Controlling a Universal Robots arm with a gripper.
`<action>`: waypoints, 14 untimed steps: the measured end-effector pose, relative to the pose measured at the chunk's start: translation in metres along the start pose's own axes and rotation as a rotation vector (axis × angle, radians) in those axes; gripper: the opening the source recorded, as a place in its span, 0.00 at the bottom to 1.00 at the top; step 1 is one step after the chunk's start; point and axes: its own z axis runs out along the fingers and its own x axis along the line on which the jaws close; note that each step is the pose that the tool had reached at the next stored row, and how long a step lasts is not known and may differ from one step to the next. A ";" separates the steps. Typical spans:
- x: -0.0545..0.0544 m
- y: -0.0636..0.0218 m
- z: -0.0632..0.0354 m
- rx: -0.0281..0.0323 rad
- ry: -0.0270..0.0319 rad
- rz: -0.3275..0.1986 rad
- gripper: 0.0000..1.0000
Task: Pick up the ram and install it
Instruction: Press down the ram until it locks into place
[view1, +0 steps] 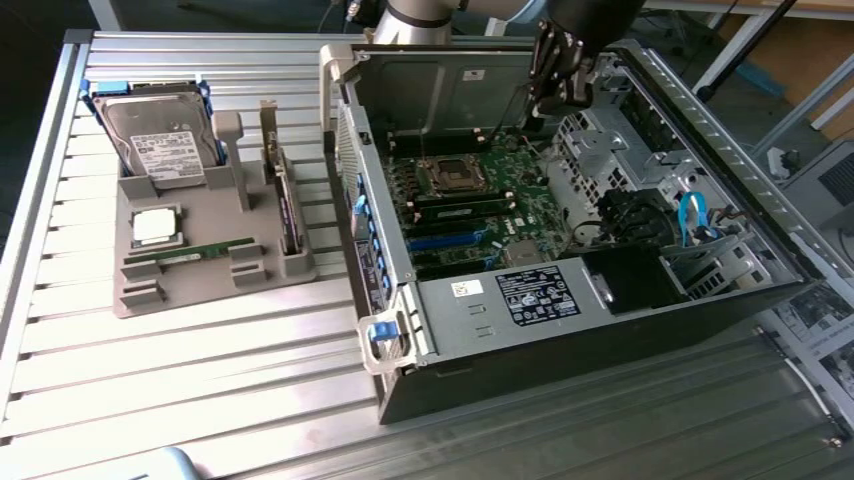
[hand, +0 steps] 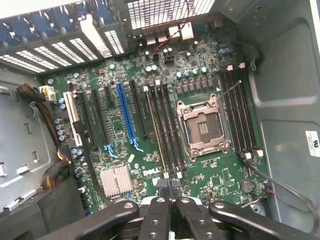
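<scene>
A long green ram stick (view1: 200, 251) lies flat in the grey holder (view1: 140, 295) on the table, at the exterior view's left, far from the arm. My gripper (view1: 558, 100) hangs over the back of the open computer case (view1: 400, 330), above the motherboard (view1: 467, 215). In the wrist view the gripper (hand: 170, 202) is shut, its black fingers pressed together with nothing between them. It points down at the board edge near the memory slots (hand: 167, 130). A thin stick (hand: 154, 127) stands seated in one of those slots beside the CPU socket (hand: 202, 127).
The holder also carries a silver hard drive (view1: 160, 140), a square CPU chip (view1: 156, 226) and an upright card (view1: 283, 200). Case walls, a drive cage with a blue cable (view1: 690, 215) and the power supply (view1: 534, 295) ring the motherboard.
</scene>
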 end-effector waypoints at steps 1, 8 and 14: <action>0.000 0.0001 0.0000 0.0001 -0.0001 0.003 0.11; 0.000 0.0009 0.0000 0.0011 -0.0003 0.025 0.11; 0.000 0.0013 0.0000 0.0019 -0.0006 0.044 0.11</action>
